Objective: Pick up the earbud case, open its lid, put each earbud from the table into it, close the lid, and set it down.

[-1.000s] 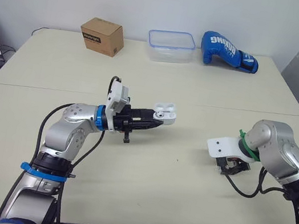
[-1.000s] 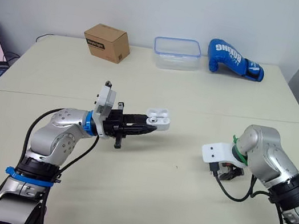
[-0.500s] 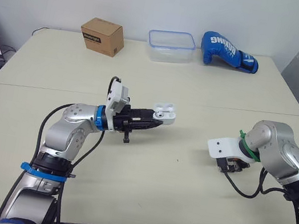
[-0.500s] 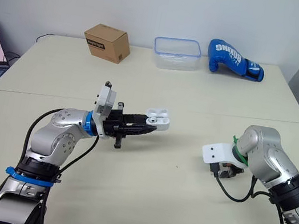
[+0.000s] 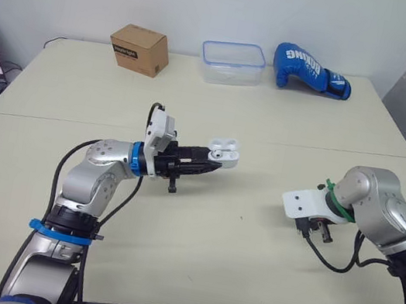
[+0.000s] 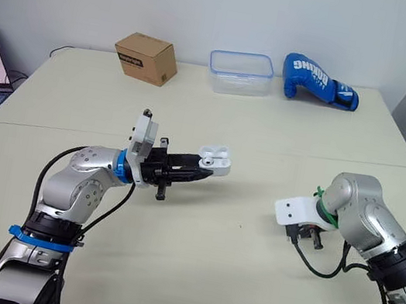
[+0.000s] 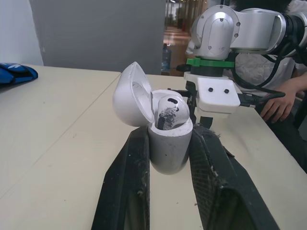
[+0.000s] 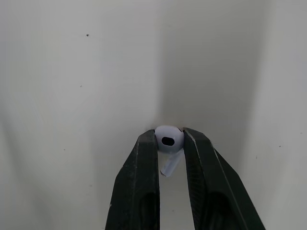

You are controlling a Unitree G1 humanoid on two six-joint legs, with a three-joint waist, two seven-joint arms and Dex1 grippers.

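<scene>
Left eye view takes in the pale, matte table (image 5: 269, 132) with both arms over it. The left arm is bent at the elbow, its forearm reaching level toward the table's middle. The left gripper (image 5: 216, 157) holds the earbud case (image 5: 223, 152) in the air, its lower half pinched between two black fingers. The right arm curls inward with the wrist turned down, so the right gripper (image 5: 316, 231) points at the tabletop near the front right. The case is smooth white plastic, rounded like a pebble. It stands upright, the lid (image 7: 130, 96) hinged open and tipped back, with one earbud (image 7: 169, 108) seated inside. The right gripper is clamped on the bulb of a second white earbud (image 8: 167, 140), whose stem points back between the fingers.
</scene>
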